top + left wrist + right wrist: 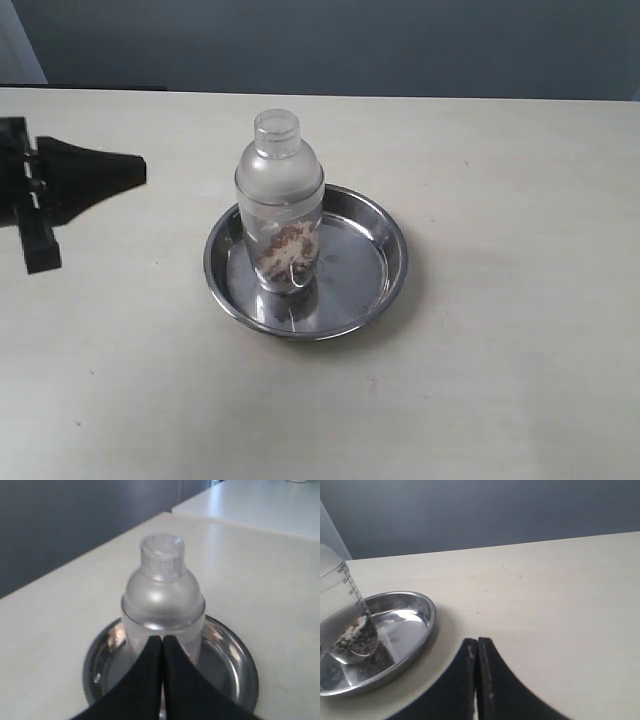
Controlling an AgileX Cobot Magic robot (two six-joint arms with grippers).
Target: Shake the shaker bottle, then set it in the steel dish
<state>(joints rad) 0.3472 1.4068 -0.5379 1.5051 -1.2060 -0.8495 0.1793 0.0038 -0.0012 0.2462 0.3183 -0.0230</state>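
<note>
**Exterior view.** The clear frosted plastic shaker bottle with domed shoulder and small round cap [280,200] stands upright inside the round shallow stainless-steel dish [372,262]. Its base rests on the dish floor, somewhat off centre, and beige-brown grains lie at its bottom. The black left tool [138,172] sits well apart from the dish at the edge of the view, tip aimed toward the bottle. The right tool does not appear here.

**Left wrist view.** The fingers [145,672] of the left tool meet tip to tip and grip nothing. The bottle is directly ahead of them.

**Right wrist view.** The right tool [477,645] has its fingers pressed together and is empty. The dish and the lower bottle lie off to one side of its axis.

**Procedure.** Placement appears complete, so the step in hand is judged to be clearing away. Draw each tool back along its own axis and avoid sideways sweeps. The tall bottle is likely to tip if nudged, and the dish may slide.

**Clearances.** The pale table [500,380] offers open room all round the dish. Its far edge runs well behind the dish.
</note>
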